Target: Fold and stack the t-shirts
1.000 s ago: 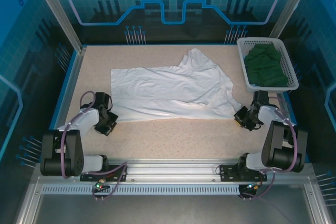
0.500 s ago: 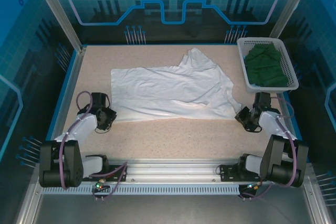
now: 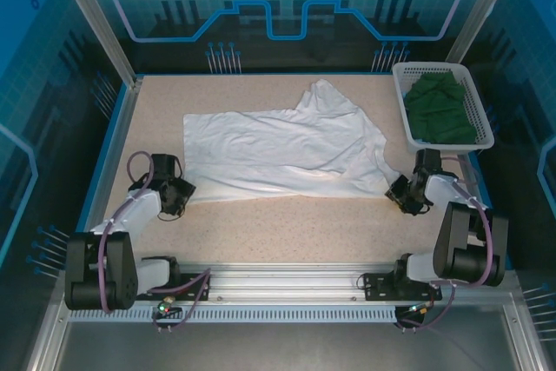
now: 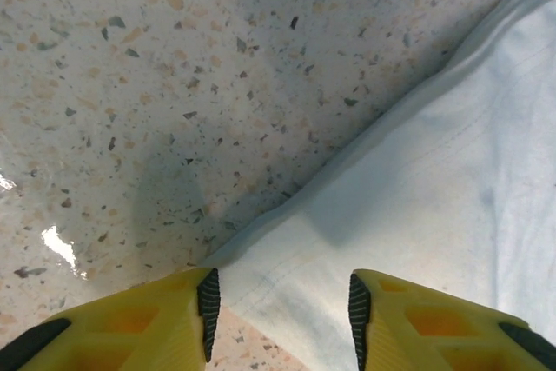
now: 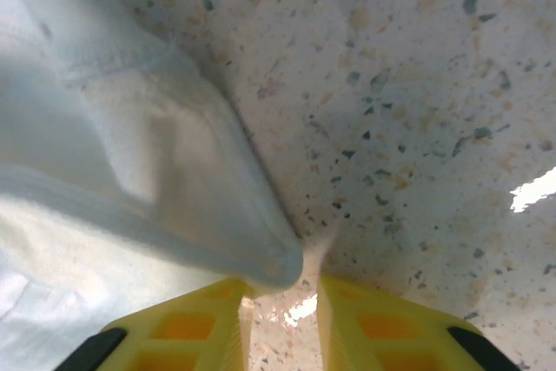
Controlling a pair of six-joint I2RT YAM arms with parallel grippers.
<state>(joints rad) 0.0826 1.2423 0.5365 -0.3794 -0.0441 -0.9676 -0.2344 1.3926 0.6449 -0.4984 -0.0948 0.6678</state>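
The white t-shirt (image 3: pixel 278 149) lies spread and wrinkled across the middle of the table; no black print shows. My left gripper (image 3: pixel 178 190) is at its near left corner. In the left wrist view that gripper (image 4: pixel 280 301) is open, and the hemmed corner of the white t-shirt (image 4: pixel 434 197) lies flat between the fingers. My right gripper (image 3: pixel 401 193) is at the near right corner. Its jaws (image 5: pixel 282 301) stand narrowly open, bare table between them, and a folded tip of the white t-shirt (image 5: pixel 104 171) rests just over the left finger. The dark green t-shirt (image 3: pixel 443 110) sits bunched in the basket.
The white lattice basket (image 3: pixel 400 102) stands at the back right corner, close behind my right arm. Blue raised edges border the speckled table (image 3: pixel 287 223). A bare strip of table runs between the shirt's near hem and the arm bases.
My left gripper has slid forward to the shirt's near left corner. My right gripper stays at the near right corner. The shirt has not moved.
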